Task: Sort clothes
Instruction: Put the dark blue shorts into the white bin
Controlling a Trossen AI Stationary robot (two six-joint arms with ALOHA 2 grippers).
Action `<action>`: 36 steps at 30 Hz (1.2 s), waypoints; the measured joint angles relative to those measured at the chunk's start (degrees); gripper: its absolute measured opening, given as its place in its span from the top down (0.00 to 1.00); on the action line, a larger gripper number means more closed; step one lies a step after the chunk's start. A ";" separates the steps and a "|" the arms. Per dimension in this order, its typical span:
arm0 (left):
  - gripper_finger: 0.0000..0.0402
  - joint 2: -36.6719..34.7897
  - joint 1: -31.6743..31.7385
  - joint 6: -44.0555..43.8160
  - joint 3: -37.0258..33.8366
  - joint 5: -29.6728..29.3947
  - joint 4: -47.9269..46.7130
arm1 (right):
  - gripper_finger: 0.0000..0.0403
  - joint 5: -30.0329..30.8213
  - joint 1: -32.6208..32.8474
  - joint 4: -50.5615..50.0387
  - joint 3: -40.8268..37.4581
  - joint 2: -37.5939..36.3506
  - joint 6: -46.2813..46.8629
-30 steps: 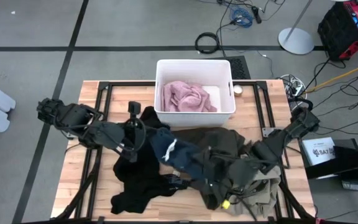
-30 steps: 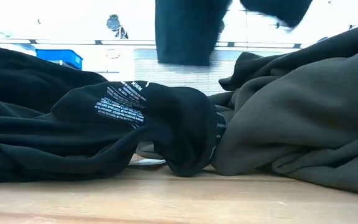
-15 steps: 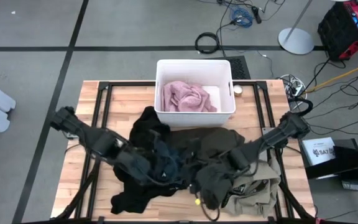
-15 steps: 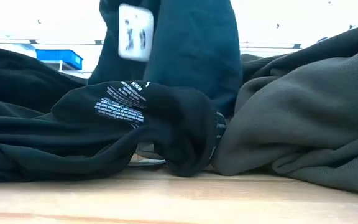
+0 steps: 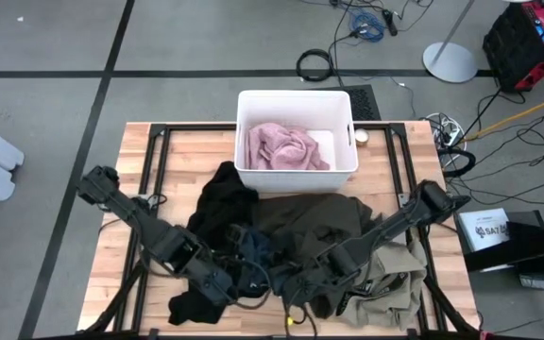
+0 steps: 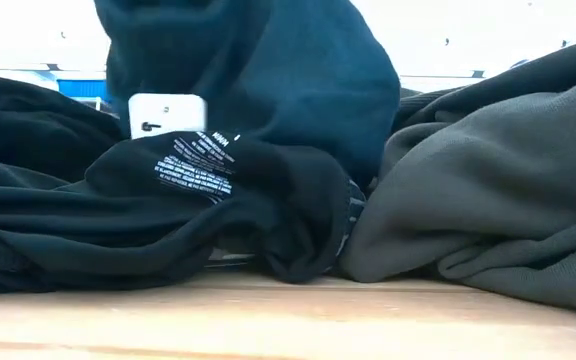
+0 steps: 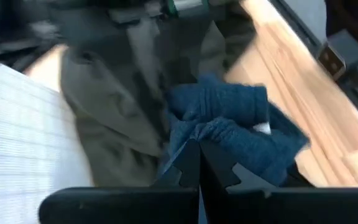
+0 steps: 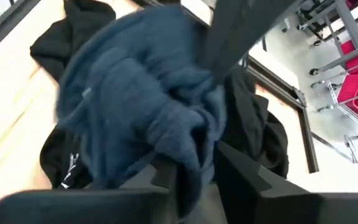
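A dark blue garment (image 5: 253,247) is bunched between my two grippers near the table's front, over a black garment (image 5: 217,200). In the low view the dark blue garment (image 6: 268,80) hangs down with its white tag (image 6: 168,115) against the black garment's printed fold (image 6: 198,165). My left gripper (image 5: 227,281) is shut on it and my right gripper (image 5: 296,288) is slightly open. The dark olive garment (image 5: 314,219) lies behind it and the khaki-tan one (image 5: 390,283) lies at the front right. The pale pink garment (image 5: 286,146) lies in the white bin (image 5: 296,97). My left gripper pinches a bunched fold of the dark blue garment (image 7: 219,127) between its two shut fingers. The cloth spreads beyond the fingertips, with several layers gathered. My right gripper has a thick bunch of the dark blue garment (image 8: 185,140) between its two fingers (image 8: 232,168). The rest of the cloth is heaped ahead of the fingers.
The white bin stands at the table's far middle. Black cloth (image 5: 196,302) also trails toward the front left edge. Bare wood (image 5: 173,151) shows at the far left and along the right side. The table's black frame rails (image 5: 154,170) run under the arms.
Both grippers have gone down and toward the table's near edge, the right one also toward the left, so they now stand closer together. The dark blue garment, held up and spread between them before, has come down and bunched over the black garment.
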 joint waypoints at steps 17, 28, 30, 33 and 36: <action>1.00 0.01 -0.95 -3.14 -10.82 7.92 11.59 | 0.52 -4.26 -0.24 16.45 0.00 11.48 -3.75; 0.91 -0.01 -1.39 -4.34 -10.82 7.92 14.05 | 0.94 -4.60 -0.22 17.21 0.00 11.46 -3.68; 0.86 -0.12 -1.35 -5.46 -10.82 7.90 13.97 | 0.97 -4.58 -0.22 16.15 0.00 11.30 -3.93; 0.77 -0.32 -1.35 -5.94 -9.35 7.57 9.23 | 0.96 -4.04 -0.24 12.52 0.00 10.31 -2.22; 0.69 -0.34 -1.35 -6.81 -6.57 6.13 0.07 | 0.98 -2.34 -0.20 7.18 0.00 8.13 0.04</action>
